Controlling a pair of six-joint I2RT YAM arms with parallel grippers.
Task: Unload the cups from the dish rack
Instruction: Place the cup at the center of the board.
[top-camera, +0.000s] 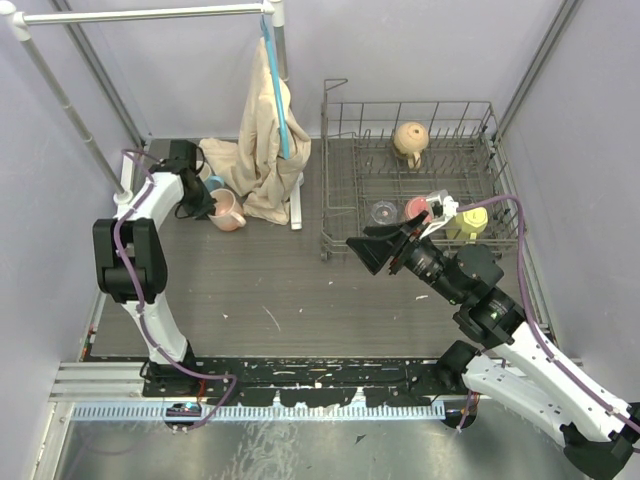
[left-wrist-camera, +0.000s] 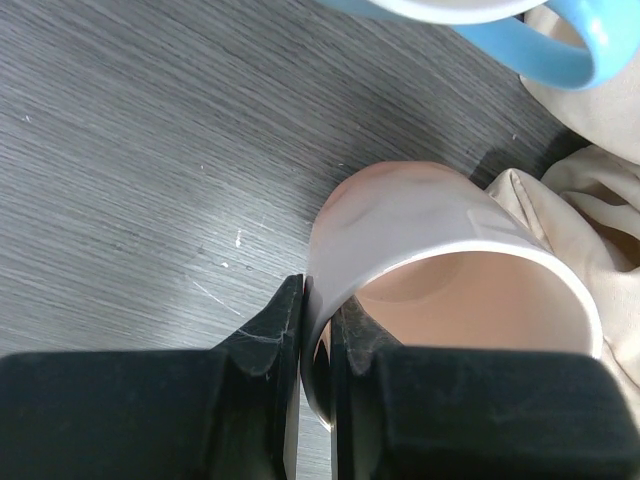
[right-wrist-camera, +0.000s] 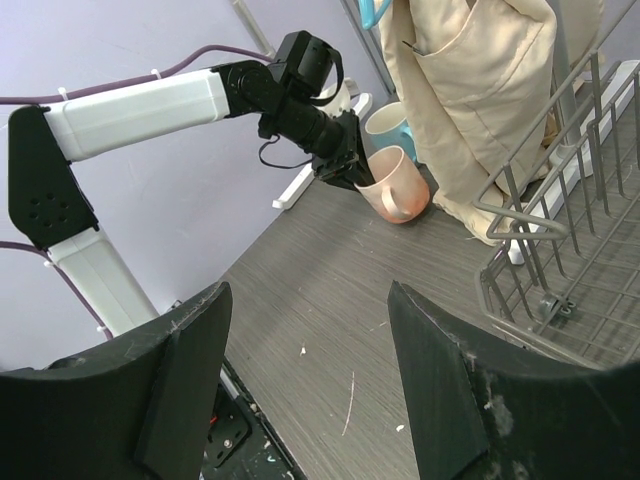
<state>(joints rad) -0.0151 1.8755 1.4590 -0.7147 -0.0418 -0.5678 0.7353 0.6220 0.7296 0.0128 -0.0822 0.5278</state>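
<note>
Fig. Two-arm rig seen from above and from both wrists. L. gripper, at the far left of the table, was nearly closed, pinching the rim wall of the salmon pink mug: one finger outside the wall, the other inside the mouth. The mug was tipped, mouth facing up toward the l. gripper, and lay well outside the dish rack; whether its base touched the table could not be told. Just beyond it, on the far side, stood the light blue mug, partly tucked against the beige cloth, which hung from a rail and pooled on the table beside both mugs. R. gripper hovered over the table just near the rack's near-left corner, jaws wide apart w/ nothing between them, pointing left toward the l. arm. The rack occupied the far right of the table. Inside it: a tan mug upended on the prongs toward the far side; along the near side, left to right, a clear glass, a pink mug and a yellow-green mug, the last two partly hidden by the r. arm. In the r. wrist view, the l. gripper and its mug showed at centre, the rack's wire wall at right.
</note>
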